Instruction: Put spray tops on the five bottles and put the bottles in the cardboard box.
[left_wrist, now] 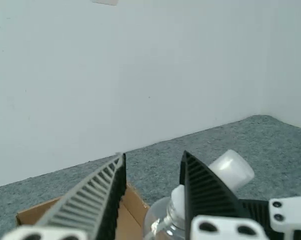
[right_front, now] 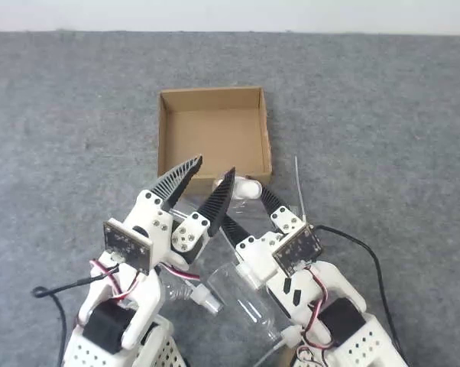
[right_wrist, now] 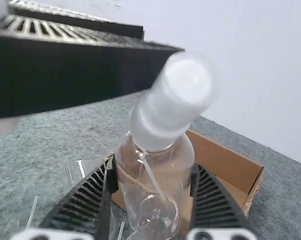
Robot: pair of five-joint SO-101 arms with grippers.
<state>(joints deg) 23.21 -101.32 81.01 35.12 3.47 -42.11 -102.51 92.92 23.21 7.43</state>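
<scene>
So the whole thing hinges on the bottle versus the cardboard box. The right pincer is clamped around the bottle's clear body. The bottle's long axis is tipped up and leans back toward the right arm, white spray top leading. From above, the top sits just off the box's near wall, so I'd guess it only needs a short push forward and a drop. The right arm is obviously the one to do it. The left pincer is partly open and gripping nothing. Its tips hang over the box's near edge, and one ribbed black finger runs right beside the spray top, so to me it looks like it could get in the way unless it backs off. The top looks seated on the neck, though I can't say how tight. The bottle is thin see-through plastic with rounded shoulders and a skinny dip tube visible inside. It's probably slick and a bit squishy, so a hard squeeze may dent it. The box is shallow, open brown card. The worktop is grey and carpet-like. More clear bottles lie on their sides down between the arms.
</scene>
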